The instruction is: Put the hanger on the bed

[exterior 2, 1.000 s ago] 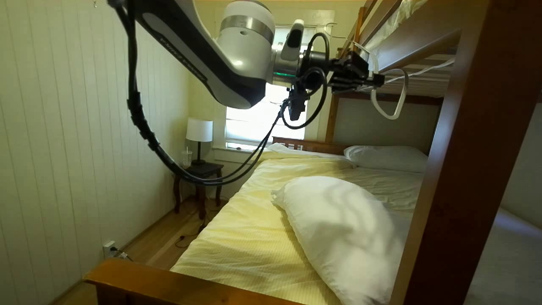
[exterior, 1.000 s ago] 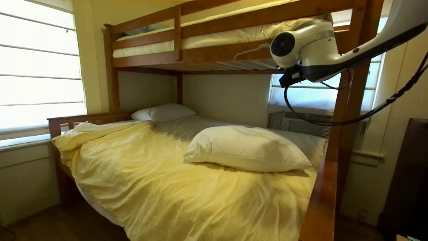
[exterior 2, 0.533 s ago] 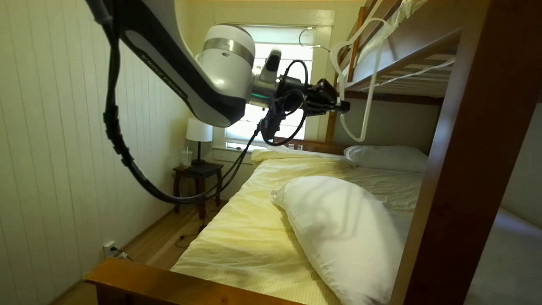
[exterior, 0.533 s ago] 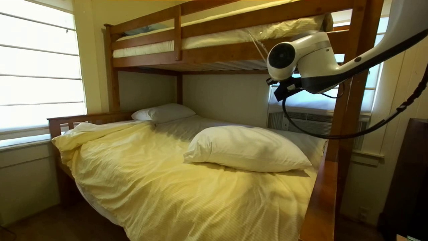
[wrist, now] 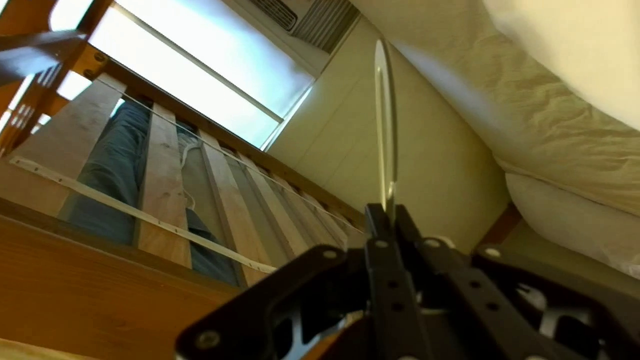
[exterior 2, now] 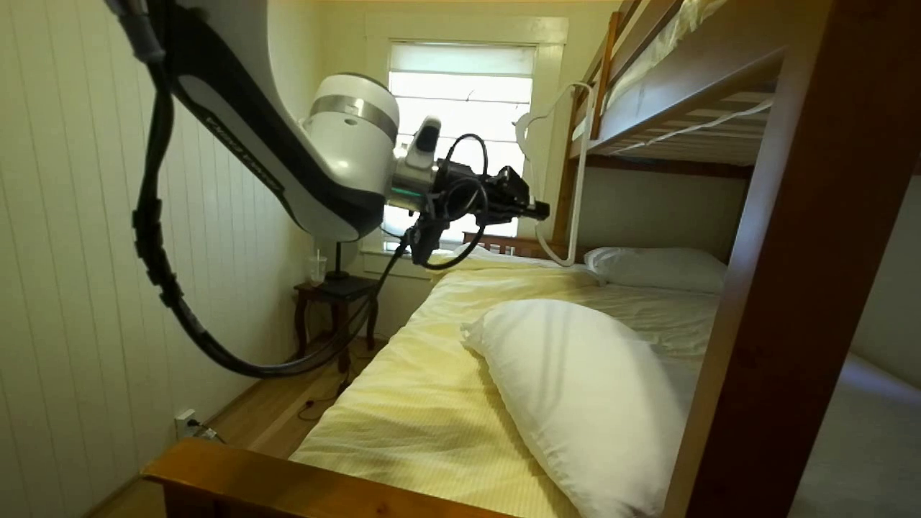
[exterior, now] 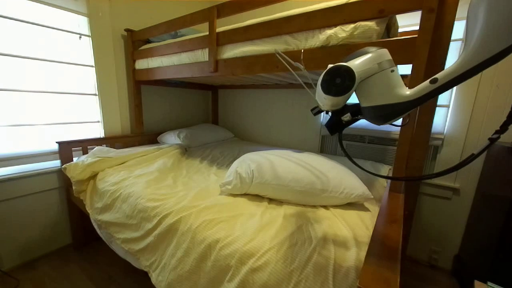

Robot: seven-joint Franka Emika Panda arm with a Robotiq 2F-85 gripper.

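Observation:
The thin light grey hanger (exterior 2: 581, 165) is in my gripper (exterior 2: 541, 209), off the bed. It stands roughly upright in an exterior view, reaching above and below the fingers. In an exterior view the hanger (exterior: 295, 73) juts up and left from behind the wrist. In the wrist view the black fingers (wrist: 390, 215) are shut on one side of the hanger (wrist: 386, 115), seen nearly edge-on. The bed, the lower bunk with a yellow comforter (exterior: 180, 212), lies below; it also shows in an exterior view (exterior 2: 410, 403).
The upper bunk's wooden rail (exterior: 256, 64) is beside and above the hanger. A white pillow (exterior: 296, 178) lies on the bed beneath the arm. A brown bunk post (exterior 2: 770, 288) and footboard (exterior 2: 302, 478) stand at the near end. A side table (exterior 2: 338, 288) stands by the window.
My gripper has moved down and away from the upper bunk, carrying the hanger. The hanger has swung more upright in an exterior view. The pillows and comforter have not moved.

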